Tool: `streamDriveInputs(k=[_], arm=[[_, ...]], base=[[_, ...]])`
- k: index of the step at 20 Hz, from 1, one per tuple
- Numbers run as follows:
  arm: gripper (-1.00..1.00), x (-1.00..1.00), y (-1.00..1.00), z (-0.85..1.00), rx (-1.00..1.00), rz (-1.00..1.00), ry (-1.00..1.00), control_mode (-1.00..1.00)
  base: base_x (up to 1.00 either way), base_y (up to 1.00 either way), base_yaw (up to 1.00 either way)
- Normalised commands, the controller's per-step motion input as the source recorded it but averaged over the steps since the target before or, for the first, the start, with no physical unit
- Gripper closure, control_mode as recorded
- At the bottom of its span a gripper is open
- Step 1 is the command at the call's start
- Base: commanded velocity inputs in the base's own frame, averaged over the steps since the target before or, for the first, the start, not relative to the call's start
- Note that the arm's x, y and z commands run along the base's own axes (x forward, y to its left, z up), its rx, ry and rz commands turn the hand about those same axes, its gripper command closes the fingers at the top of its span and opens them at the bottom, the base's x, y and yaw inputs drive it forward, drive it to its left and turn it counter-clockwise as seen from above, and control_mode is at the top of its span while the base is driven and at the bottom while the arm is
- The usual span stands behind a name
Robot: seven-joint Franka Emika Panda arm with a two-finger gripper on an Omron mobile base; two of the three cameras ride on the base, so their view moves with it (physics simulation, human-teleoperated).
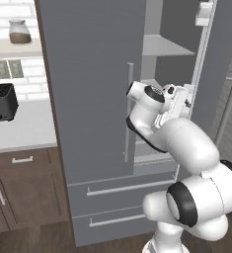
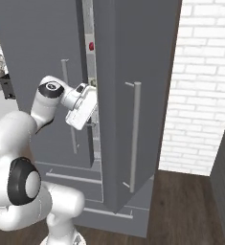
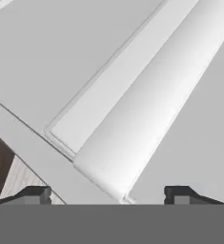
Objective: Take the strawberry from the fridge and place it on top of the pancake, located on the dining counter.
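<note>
Fridge (image 1: 93, 99) ajar, strawberry (image 2: 91, 46) above claw (image 3: 106, 194)

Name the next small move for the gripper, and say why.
Probably push the right door further open from its inner side, to widen the gap. The hand is in the door gap, against the inner side of the partly open right door, with jaws apart and nothing between them, facing the door's pale grey inner panel, while the small red fruit shows higher up in the gap between the doors, well above the hand.
</note>
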Motion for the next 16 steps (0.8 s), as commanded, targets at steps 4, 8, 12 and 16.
streamDriveInputs(k=[4, 8, 12, 16], arm=[[-1.00, -0.43, -0.46, 0.00, 0.00, -0.16, 0.07, -1.00], [-1.00, -0.42, -0.56, 0.00, 0.00, -0.16, 0.08, -1.00], [-1.00, -0.30, -0.65, 0.00, 0.00, -0.13, 0.09, -1.00], [-1.00, -0.22, -0.72, 0.00, 0.00, -0.10, 0.08, -1.00]], base=[[0.00, 0.00, 0.00], [0.00, 0.00, 0.00], [0.00, 0.00, 0.00], [0.00, 0.00, 0.00]])
